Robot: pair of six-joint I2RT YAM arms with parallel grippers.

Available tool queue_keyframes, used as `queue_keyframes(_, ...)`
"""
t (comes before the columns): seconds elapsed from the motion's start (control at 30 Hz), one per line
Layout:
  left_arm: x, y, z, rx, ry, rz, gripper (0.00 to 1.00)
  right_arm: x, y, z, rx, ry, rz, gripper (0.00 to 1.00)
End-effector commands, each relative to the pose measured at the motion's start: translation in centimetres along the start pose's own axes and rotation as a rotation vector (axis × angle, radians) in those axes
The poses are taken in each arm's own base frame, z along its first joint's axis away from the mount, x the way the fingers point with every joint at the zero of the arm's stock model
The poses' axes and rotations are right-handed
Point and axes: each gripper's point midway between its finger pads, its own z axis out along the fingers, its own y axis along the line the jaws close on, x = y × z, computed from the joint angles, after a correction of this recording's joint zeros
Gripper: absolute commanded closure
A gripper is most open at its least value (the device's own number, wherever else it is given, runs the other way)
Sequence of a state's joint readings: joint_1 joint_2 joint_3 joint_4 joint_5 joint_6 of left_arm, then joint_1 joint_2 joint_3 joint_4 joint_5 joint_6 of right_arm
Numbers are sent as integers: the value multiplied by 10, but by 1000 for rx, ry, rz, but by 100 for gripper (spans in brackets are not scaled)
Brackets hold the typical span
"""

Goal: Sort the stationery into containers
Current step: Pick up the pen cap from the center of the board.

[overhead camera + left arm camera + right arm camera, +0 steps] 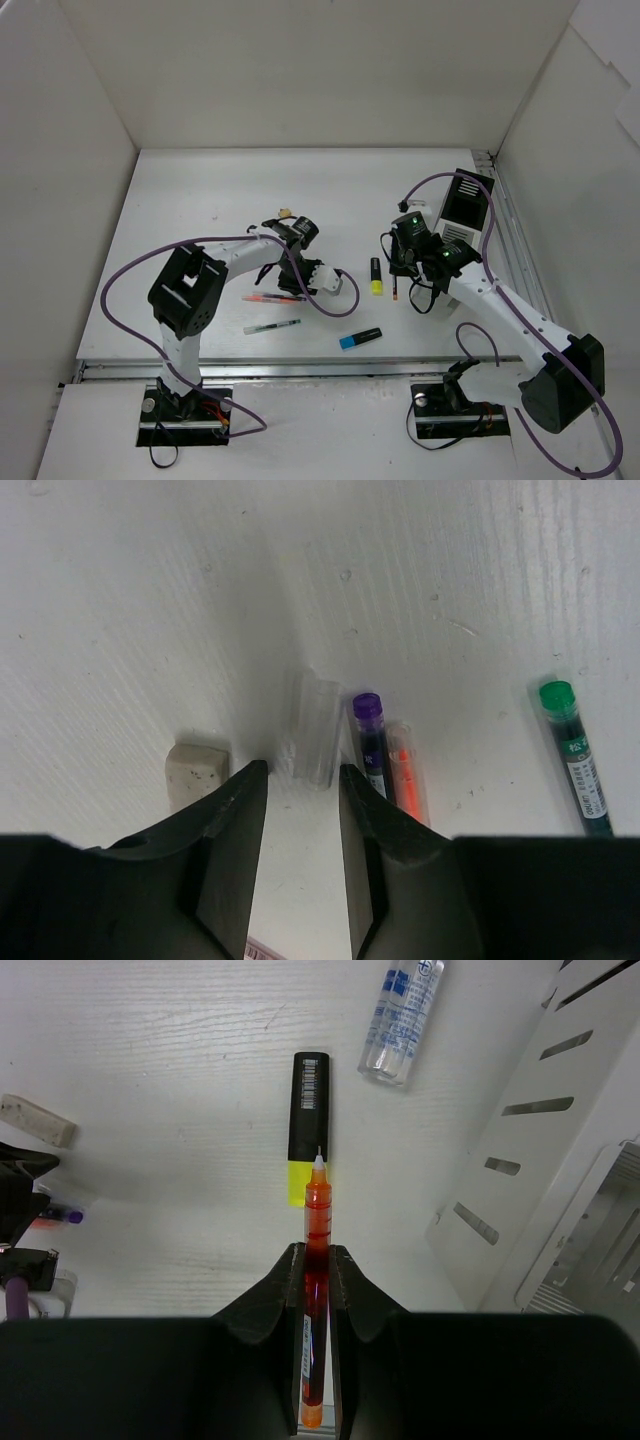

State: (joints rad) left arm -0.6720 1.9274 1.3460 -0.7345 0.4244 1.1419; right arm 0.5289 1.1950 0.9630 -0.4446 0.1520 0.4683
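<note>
My right gripper (317,1250) is shut on an orange pen (317,1210), tip pointing away, held over the table just above a yellow highlighter (308,1125). In the top view this gripper (402,268) is left of the black-and-white organizer (462,205). My left gripper (300,780) is open and empty, low over the table. A clear tube (316,730) lies just beyond its fingertips. A purple-capped pen (370,742) and an orange pen (405,775) lie to its right, a tan eraser (195,772) to its left. A glue bottle (402,1020) lies near the organizer's slotted white side (540,1140).
A green-capped pen (572,750) lies further right in the left wrist view. A blue highlighter (360,339) and a dark pen (272,327) lie near the table's front edge. White walls enclose the table.
</note>
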Motion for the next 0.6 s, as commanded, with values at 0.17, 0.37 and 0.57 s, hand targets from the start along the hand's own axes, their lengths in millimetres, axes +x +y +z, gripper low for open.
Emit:
queue_keyframes(0.17, -9, -5, 3, 26, 0, 27, 68, -19, -1, -9, 12, -55, 23, 99)
queue_keyframes(0.37, -12, -6, 4, 23, 2, 33, 63, -21, -2, -15, 3, -74, 21, 98)
queue_keyframes(0.57, -10, -6, 5, 22, 7, 33, 71, -20, -3, -15, 6, -73, 20, 98)
